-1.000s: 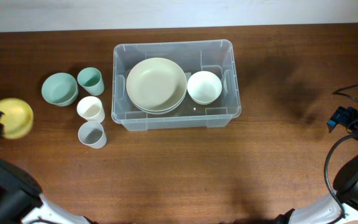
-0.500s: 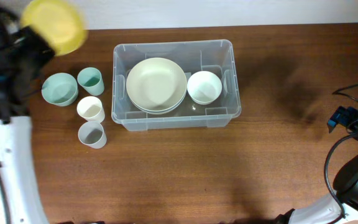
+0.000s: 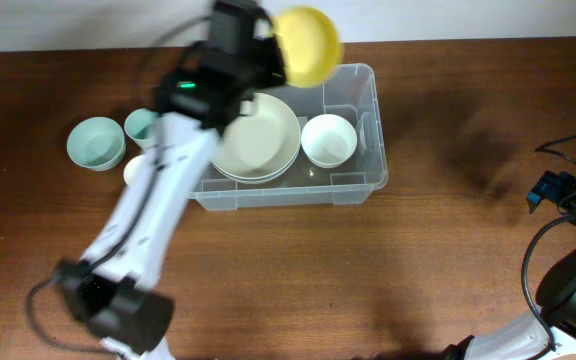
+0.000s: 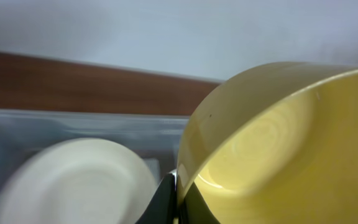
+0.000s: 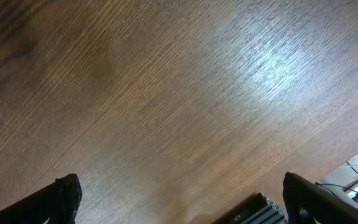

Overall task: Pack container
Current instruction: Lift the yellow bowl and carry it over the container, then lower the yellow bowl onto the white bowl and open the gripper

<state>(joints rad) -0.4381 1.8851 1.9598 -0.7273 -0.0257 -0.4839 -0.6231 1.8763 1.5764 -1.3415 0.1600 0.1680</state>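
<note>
While the left arm stretches from the table's 7 o'clock corner up toward 12 o'clock, the left gripper pinches the rim of a yellow bowl, which is tilted on edge and appears over the far rim of the container. In the left wrist view one black finger presses against the outside of the yellow bowl's rim, with the glossy inside facing the camera; the other finger is on the inner side of the rim. The container sits on the wooden table a little toward 12 o'clock from the middle, upright and open. Inside it, a cream plate fills the 9 o'clock half and a white bowl stands in the 3 o'clock half, just beside the plate. At 9 o'clock of the container, well outside it, rests a teal bowl, with a teal cup beside it, partly hidden by the arm. The right gripper hangs at the table's 3 o'clock edge, its fingers spread wide over bare wood with nothing between them.
</note>
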